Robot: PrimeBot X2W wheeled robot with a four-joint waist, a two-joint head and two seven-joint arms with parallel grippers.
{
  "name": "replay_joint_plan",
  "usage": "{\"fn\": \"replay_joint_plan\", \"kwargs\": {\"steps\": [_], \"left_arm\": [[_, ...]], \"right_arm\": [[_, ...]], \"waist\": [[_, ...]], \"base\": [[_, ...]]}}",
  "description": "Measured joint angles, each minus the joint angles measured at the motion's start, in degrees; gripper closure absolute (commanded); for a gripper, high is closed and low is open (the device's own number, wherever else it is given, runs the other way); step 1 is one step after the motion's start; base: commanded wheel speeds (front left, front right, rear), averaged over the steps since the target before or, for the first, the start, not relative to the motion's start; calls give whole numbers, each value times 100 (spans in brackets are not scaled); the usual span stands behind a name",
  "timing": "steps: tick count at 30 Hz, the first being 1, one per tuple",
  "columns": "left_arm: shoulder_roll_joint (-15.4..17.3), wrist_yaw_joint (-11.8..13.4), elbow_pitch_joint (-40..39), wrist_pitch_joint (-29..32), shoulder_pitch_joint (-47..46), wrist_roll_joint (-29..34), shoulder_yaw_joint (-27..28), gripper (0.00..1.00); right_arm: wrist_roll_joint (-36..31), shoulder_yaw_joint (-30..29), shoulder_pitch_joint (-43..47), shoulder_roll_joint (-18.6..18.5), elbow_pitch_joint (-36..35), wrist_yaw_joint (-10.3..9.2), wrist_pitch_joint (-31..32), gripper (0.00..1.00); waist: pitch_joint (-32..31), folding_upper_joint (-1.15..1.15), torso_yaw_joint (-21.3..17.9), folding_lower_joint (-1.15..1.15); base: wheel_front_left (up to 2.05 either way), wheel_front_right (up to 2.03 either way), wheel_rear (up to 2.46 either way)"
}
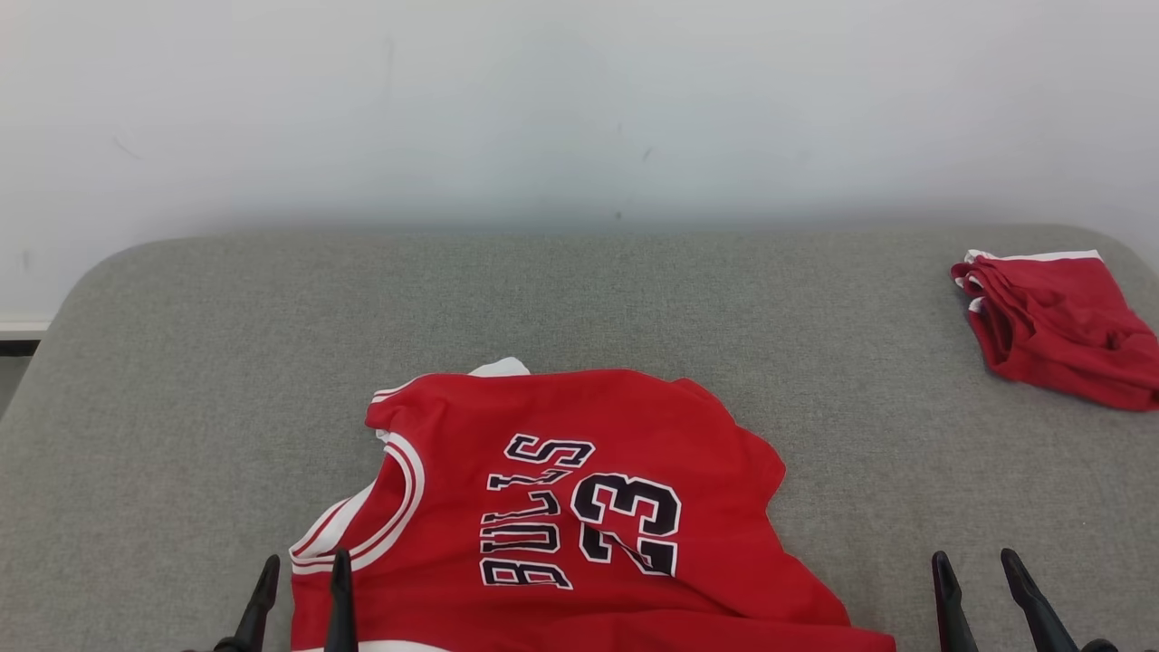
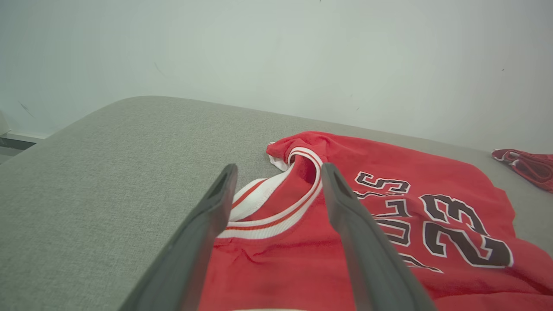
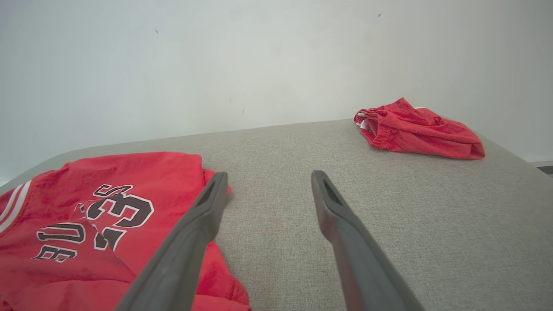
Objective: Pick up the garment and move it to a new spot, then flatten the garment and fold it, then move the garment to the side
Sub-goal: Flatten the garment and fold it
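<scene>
The garment [image 1: 579, 507] is a red basketball jersey with white trim and dark lettering, lying rumpled at the near middle of the grey padded table [image 1: 579, 299]. My left gripper [image 1: 303, 566] stands open at the lower left, its fingers at the jersey's shoulder by the white-trimmed neckline; in the left wrist view the gripper [image 2: 278, 170] hangs just above the garment [image 2: 389, 216]. My right gripper [image 1: 978, 561] is open at the lower right, over bare table just right of the jersey. In the right wrist view the gripper [image 3: 268, 177] has nothing between its fingers and the garment [image 3: 108, 216] lies to their left.
A second red garment [image 1: 1055, 326], bunched with white trim, lies at the table's far right edge; it also shows as a red bundle [image 3: 417, 129]. A pale wall [image 1: 579, 109] stands behind the table. Bare grey surface spreads across the back and left.
</scene>
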Motion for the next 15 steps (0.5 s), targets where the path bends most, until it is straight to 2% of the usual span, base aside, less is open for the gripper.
{"fn": "replay_joint_plan", "kwargs": {"steps": [8,15], "left_arm": [[0,-1,-49,0,44,46,109,0],[0,-1,-60,0,12,58,41,0]], "right_arm": [[-93,54,12,88,126,0,5,0],[-222,466,-1245,-207,808,0,670,0]], "waist": [[-61,0,25,0],[-40,0,163,0]], "base": [[0,0,0],[0,0,0]]}}
